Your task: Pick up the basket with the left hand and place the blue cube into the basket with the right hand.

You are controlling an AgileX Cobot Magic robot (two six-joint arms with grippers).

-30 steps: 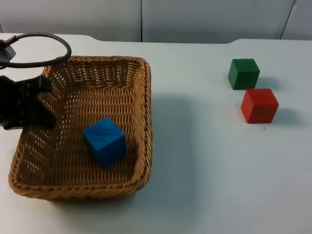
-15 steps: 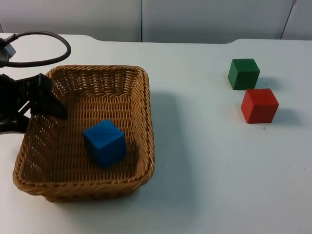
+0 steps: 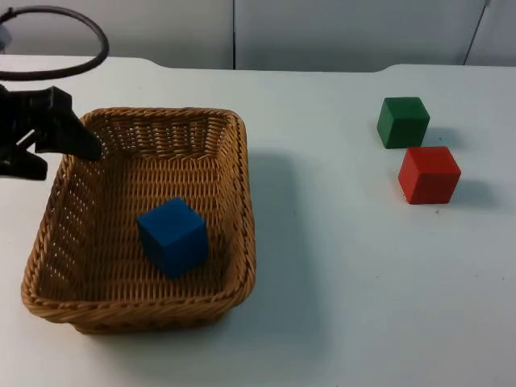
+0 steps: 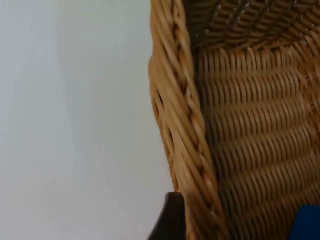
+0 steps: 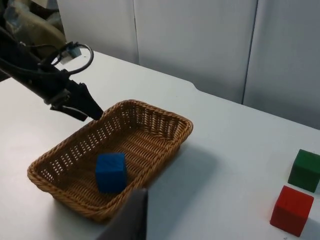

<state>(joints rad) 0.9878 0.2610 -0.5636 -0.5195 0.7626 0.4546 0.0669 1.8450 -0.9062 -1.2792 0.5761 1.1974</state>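
The blue cube (image 3: 172,237) is already sitting inside the basket (image 3: 239,201), a bit toward the near side, and the basket is resting on the counter (image 3: 339,306) near its left edge. So the cube part looks done, and what's left is probably just the wrap-up.

What could go wrong: the left hand (image 3: 56,137) is parked right at the basket's far-left corner, with one finger seen just outside the woven rim (image 4: 185,140) in the left wrist view. If that arm gets pulled away carelessly, the rim could be snagged and the light basket dragged or tipped, and the cube could be rolled out. The wicker is flexy, so a caught finger wouldn't be released cleanly.

The left hand appears spread, with nothing pinched; whether the rim is actually touched can't be told. The right hand (image 5: 131,220) is held back, waiting, well clear of the basket; how its fingers are set can't be told. A green cube (image 3: 403,121) and a red cube (image 3: 429,174) are left alone near the far-right corner.
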